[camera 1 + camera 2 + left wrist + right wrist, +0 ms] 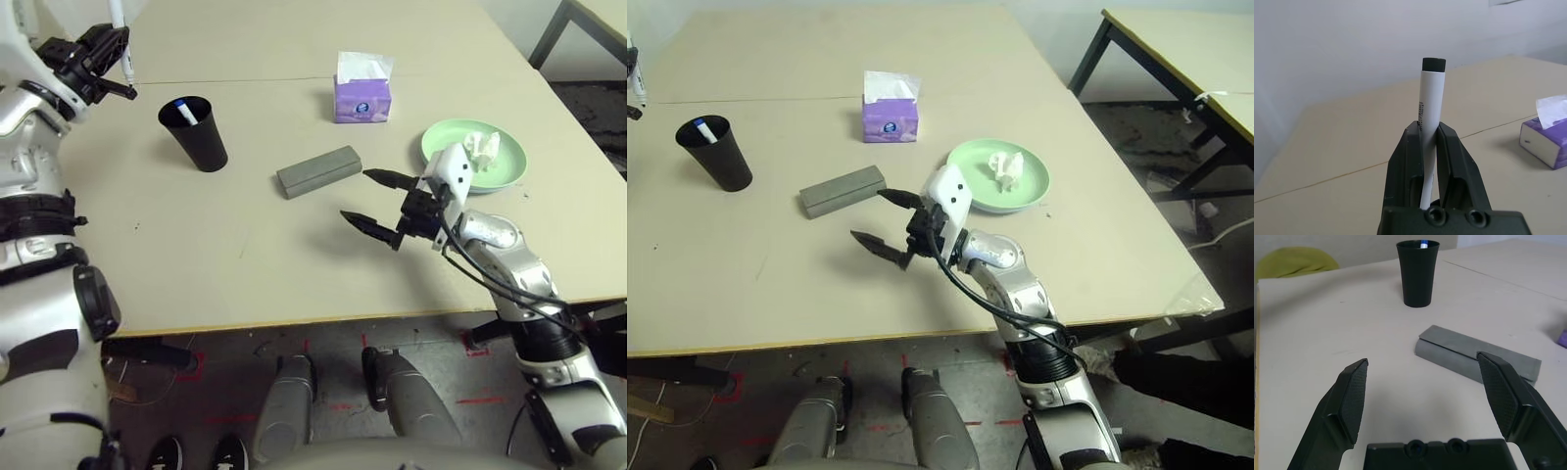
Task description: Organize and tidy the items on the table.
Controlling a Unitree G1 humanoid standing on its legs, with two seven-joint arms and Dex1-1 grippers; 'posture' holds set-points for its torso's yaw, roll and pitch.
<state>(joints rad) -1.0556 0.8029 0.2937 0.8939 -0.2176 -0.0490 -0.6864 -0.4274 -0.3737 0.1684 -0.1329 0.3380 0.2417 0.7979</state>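
The left end effector (pixel 1429 134) is closed on a white marker (pixel 1432 98) with a black end, and it holds this marker upright, near the cup (pixel 194 134). The right end effector (pixel 367 204) is open, its two fingers wide apart with nothing between them, and it is over the surface (pixel 245 264), just beside the grey case (pixel 319 171). The case lies between the cup and the right arm. In the black cup there stands another marker (pixel 186 112), its blue end showing above the inside. Behind the case, farther from the robot, is the purple tissue box (pixel 361 100), with a white tissue coming out of its top. On the robot's right side is the green plate (pixel 1030 189), and a crumpled tissue (pixel 1006 170) lies on it.
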